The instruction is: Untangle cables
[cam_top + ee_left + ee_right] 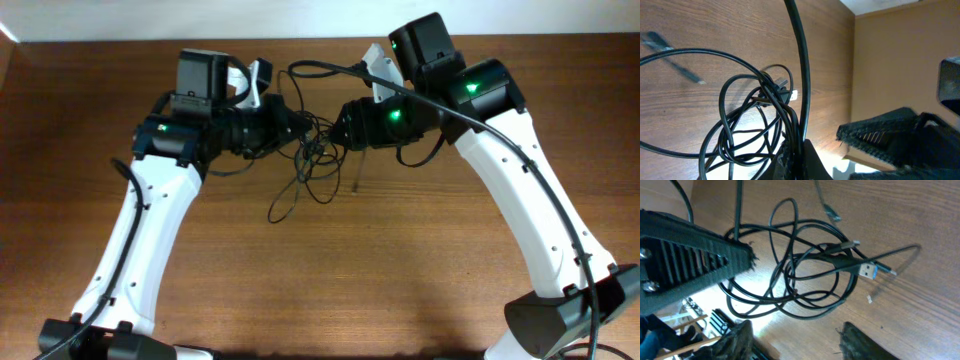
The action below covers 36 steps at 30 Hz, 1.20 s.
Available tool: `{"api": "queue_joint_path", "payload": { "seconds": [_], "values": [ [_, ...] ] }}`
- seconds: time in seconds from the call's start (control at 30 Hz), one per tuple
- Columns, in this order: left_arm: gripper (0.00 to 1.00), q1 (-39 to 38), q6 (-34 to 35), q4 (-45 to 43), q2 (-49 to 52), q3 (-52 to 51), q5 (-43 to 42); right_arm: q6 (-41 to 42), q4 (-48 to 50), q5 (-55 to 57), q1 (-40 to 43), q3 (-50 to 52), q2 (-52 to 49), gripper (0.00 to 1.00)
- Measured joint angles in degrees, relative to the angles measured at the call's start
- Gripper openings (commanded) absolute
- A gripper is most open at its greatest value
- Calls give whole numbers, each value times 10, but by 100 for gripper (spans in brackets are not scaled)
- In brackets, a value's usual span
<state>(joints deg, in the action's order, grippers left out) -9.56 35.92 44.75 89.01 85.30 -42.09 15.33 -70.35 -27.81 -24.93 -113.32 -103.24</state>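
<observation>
Thin black cables [812,260] are seen looped in a loose tangle, one with a silvery USB plug [867,271], held up above the wooden table [400,270] between both grippers. The right gripper [797,330] is spread wide and empty; the left gripper [300,128] is closed.

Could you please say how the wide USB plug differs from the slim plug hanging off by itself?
The USB plug is wide and silvery, and its body crosses the loops of the cables. The slim plug is narrower and greyer, and it hangs clear of them above the bare table. Both end thin cords.
</observation>
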Motion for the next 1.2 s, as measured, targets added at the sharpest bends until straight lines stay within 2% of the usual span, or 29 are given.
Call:
{"api": "queue_joint_path", "payload": {
  "seconds": [0.27, 0.43, 0.5, 0.63, 0.67, 0.73, 0.77, 0.83, 0.87, 0.97, 1.07, 1.2],
  "values": [
    [0, 52, 34, -1, 0, 0, -126, -116, 66, -61, -27, 0, -1, 49],
    [1, 52, 38, -2, 0, 0, -186, -200, 70, -77, -59, 0, -6, 28],
    [1, 52, 38, -3, 0, 0, -193, -213, 70, -83, -61, 0, -16, 16],
    [4, 53, 38, -5, 0, 0, -190, -223, 70, -98, -63, 0, -22, 7],
    [6, 53, 38, -5, 0, 0, -189, -224, 70, -98, -63, 0, -22, 4],
    [22, 53, 37, -5, 0, 0, -183, -228, 70, -103, -63, 0, -22, 4],
    [38, 53, 30, -4, 0, 0, -179, -228, 70, -99, -63, 0, -22, 4],
    [63, 53, 21, -3, 0, 1, -169, -226, 70, -95, -62, 0, -23, 4],
    [67, 53, 14, 0, 0, 1, -153, -225, 70, -94, -61, 0, -23, 4],
    [67, 53, -19, 26, 0, 2, -90, -193, 72, -93, -51, 0, -23, 4],
    [62, 52, -48, 52, 0, 2, -26, -122, 70, -91, -25, 0, -22, 4],
    [60, 52, -112, 79, 0, 2, -5, -60, 73, -89, -14, 0, -22, 4]
  ]
}}
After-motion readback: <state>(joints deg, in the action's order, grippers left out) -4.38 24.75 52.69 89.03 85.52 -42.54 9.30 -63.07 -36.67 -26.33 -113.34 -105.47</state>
